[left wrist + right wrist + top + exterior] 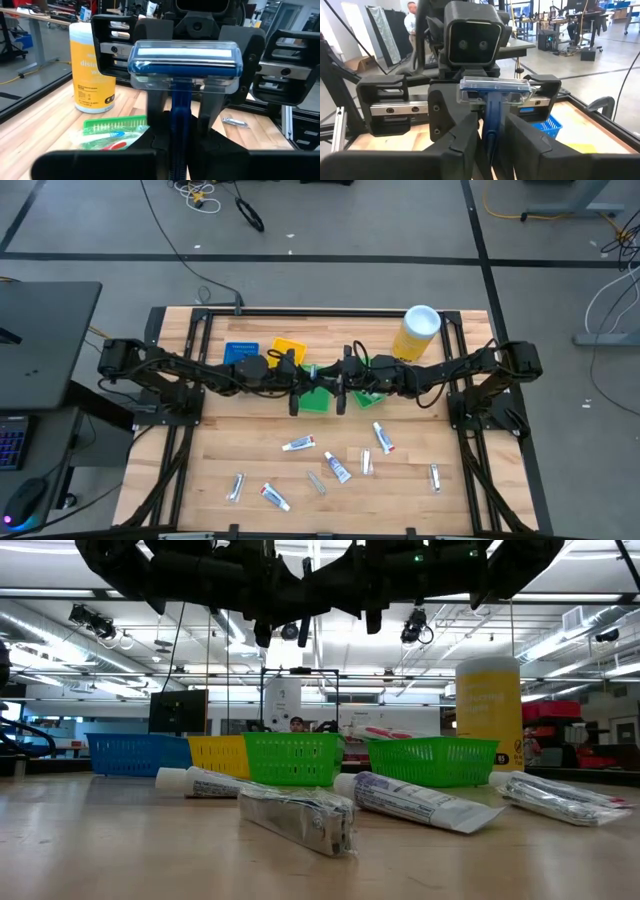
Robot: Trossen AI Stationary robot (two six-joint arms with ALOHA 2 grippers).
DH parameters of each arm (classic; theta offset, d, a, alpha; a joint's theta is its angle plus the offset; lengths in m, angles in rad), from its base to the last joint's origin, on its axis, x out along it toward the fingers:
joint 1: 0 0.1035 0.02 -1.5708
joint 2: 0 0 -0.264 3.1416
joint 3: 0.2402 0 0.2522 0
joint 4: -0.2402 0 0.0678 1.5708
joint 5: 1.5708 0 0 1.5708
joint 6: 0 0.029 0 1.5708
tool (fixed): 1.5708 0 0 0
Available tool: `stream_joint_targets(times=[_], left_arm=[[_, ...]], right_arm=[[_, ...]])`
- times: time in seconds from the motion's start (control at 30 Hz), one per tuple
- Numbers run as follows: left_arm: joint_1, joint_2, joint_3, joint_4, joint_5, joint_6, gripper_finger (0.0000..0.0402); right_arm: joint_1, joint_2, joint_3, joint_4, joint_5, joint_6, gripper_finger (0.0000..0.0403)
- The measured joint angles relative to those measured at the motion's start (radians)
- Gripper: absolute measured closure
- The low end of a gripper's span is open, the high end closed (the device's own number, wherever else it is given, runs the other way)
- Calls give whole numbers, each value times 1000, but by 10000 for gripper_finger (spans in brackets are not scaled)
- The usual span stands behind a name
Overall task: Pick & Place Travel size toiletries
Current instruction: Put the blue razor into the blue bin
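Observation:
A dark blue razor [184, 65] with a clear cap over its head stands upright in the air over the table's middle. My left gripper [312, 377] is shut on its handle. My right gripper [330, 377] faces it from the table's right, open, with its fingers [467, 137] on either side of the same handle [491, 125]; I cannot tell whether they touch it. Below, several small toothpaste tubes [298, 444] and silvery tubes [236, 486] lie flat on the wooden table [220, 430]. My left gripper pinches the razor's handle [179, 142] between its two fingers, below the head. The fingers come in level from the table's left and lie across the handle. The razor stands upright, head up, lifted clear of the table.
Blue [241, 352], yellow [288, 347] and two green bins [316, 398] [368, 392] stand under and behind the grippers. A tall yellow canister [416, 332] with a white lid stands at the far right. A person [411, 20] stands beyond the table.

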Motion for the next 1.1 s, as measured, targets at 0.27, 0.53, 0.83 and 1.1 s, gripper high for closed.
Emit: stream_joint_targets(times=[0.27,0.53,0.83,1.1], left_arm=[[9,-9,0,-53,-32,-8,367],[59,-9,0,-101,-48,-35,367],[153,-173,0,-504,-193,-56,367],[178,-439,2,-1031,-366,-230,366]], right_arm=[[0,-16,0,-59,24,-43,261],[0,-78,0,-304,110,-22,256],[1,-91,0,-415,122,5,256],[1,-138,0,-423,278,-1,256]])
